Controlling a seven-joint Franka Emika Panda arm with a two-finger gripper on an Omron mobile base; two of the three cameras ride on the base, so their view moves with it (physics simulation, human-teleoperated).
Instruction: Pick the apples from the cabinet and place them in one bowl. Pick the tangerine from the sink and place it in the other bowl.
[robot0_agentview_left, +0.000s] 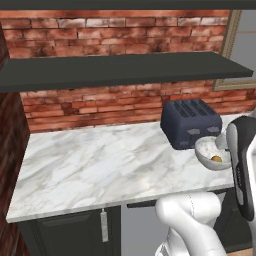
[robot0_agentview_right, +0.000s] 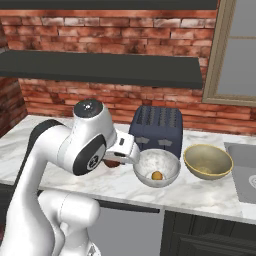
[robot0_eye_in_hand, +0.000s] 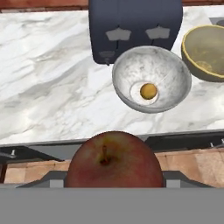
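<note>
Holding the dark red apple (robot0_eye_in_hand: 113, 159) out past the tabletop's (robot0_eye_in_hand: 52, 87) front edge, the end effector (robot0_eye_in_hand: 113, 179) should carry it forward over the pale bowl (robot0_eye_in_hand: 173, 72), where the yellow-orange apple (robot0_eye_in_hand: 148, 91) sits, and lower before letting go.

A red-brown brick wall (robot0_agentview_left: 100, 107) with pale mortar runs behind a white marble worktop with grey veins (robot0_agentview_left: 95, 170). At the wall's right end stands a window with a tan frame and a pale grey pane (robot0_agentview_right: 235, 55). A dark navy four-slot toaster (robot0_agentview_right: 157, 127) stands on the worktop towards its back edge, close to the wall. Below the worktop's front edge are dark panelled cabinet doors (robot0_agentview_left: 70, 232), one with a metal handle (robot0_agentview_left: 104, 225). Light is even and soft.
</note>
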